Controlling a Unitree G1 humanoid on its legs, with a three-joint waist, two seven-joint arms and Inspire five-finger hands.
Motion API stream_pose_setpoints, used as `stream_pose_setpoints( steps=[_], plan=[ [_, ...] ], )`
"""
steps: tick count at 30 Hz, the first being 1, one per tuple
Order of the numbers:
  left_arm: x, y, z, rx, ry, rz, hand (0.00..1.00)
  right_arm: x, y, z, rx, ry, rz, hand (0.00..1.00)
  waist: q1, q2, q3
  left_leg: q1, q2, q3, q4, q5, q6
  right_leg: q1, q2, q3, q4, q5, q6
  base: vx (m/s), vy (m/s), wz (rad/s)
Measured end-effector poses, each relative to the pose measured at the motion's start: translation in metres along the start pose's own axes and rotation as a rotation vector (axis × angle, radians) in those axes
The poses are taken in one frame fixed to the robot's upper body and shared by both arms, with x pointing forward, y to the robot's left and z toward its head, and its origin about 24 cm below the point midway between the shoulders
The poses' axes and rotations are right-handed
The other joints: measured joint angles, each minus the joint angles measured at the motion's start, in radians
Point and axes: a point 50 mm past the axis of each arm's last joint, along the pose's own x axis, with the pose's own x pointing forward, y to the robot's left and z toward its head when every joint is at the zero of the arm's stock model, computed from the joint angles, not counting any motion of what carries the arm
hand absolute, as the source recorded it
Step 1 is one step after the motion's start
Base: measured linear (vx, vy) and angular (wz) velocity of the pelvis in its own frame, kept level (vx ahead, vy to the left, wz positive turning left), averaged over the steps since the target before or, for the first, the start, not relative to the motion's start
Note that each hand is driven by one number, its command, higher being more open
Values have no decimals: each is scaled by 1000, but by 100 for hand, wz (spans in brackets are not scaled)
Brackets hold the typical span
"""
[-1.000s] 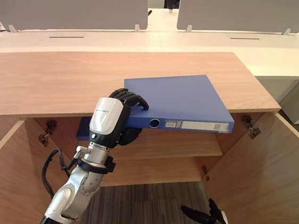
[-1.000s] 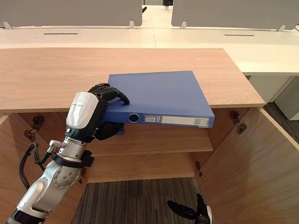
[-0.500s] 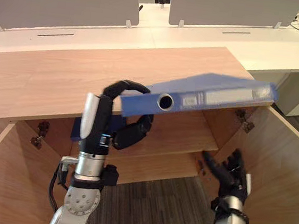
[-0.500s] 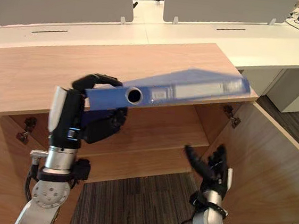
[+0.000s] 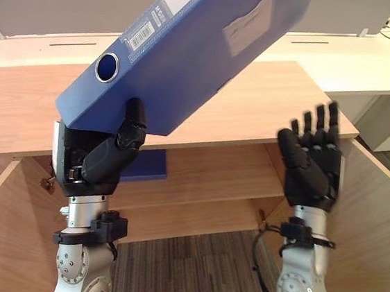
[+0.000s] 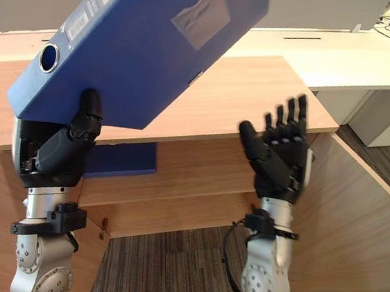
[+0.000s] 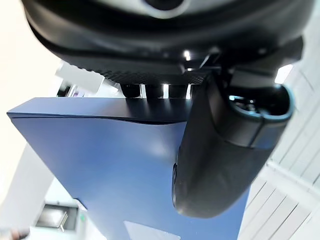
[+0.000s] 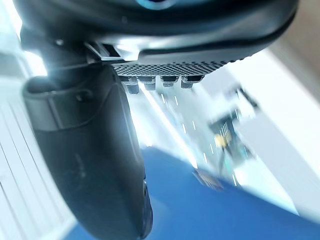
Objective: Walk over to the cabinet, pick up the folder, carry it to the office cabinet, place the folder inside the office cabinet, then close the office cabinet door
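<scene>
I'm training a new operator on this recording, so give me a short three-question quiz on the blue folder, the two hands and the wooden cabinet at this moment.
1. True or false: the blue ring-binder folder lies flat on the light wooden cabinet top.
2. Which hand grips the folder? A) the left hand B) the right hand C) both
3. Fill in: the cabinet's wooden right-side door stands ___.

Key
1. False: it is held steeply tilted above the cabinet top.
2. A: the left hand's thumb presses its cover, while the right hand is raised with straight fingers, apart from it.
3. Open.
</scene>
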Motion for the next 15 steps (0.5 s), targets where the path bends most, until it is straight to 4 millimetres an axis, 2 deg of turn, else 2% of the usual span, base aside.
stream_pose_setpoints(
  steps=[2,7,13,14,15],
  plan=[
    [1,-5,-4,-69,13,-27,0,6,4,-6,18,14,28,100,14,0,0,0,-1,-6,0,2,2,3,-2,-7,0,0,0,-6,-9,12],
    [0,-9,-15,-205,64,-57,0,18,10,-20,56,52,63,100,17,1,0,0,-9,-29,0,7,7,13,-10,-30,1,0,1,-24,-11,15],
    [-5,-13,-39,-337,204,-74,0,28,14,-33,57,111,102,100,23,2,-1,-8,-16,-52,-6,19,10,14,-15,-52,4,-1,2,-42,-14,11],
    [-5,-14,-41,-363,217,-75,0,30,12,-35,52,123,99,0,24,2,-1,-10,-19,-55,-6,22,11,14,-16,-56,4,-1,2,-39,-14,11],
    [-6,-14,-43,-375,223,-75,0,30,11,-37,47,131,97,0,27,2,-1,-10,-20,-57,-6,25,10,14,-15,-58,4,-1,1,-34,-14,10]
  ],
)
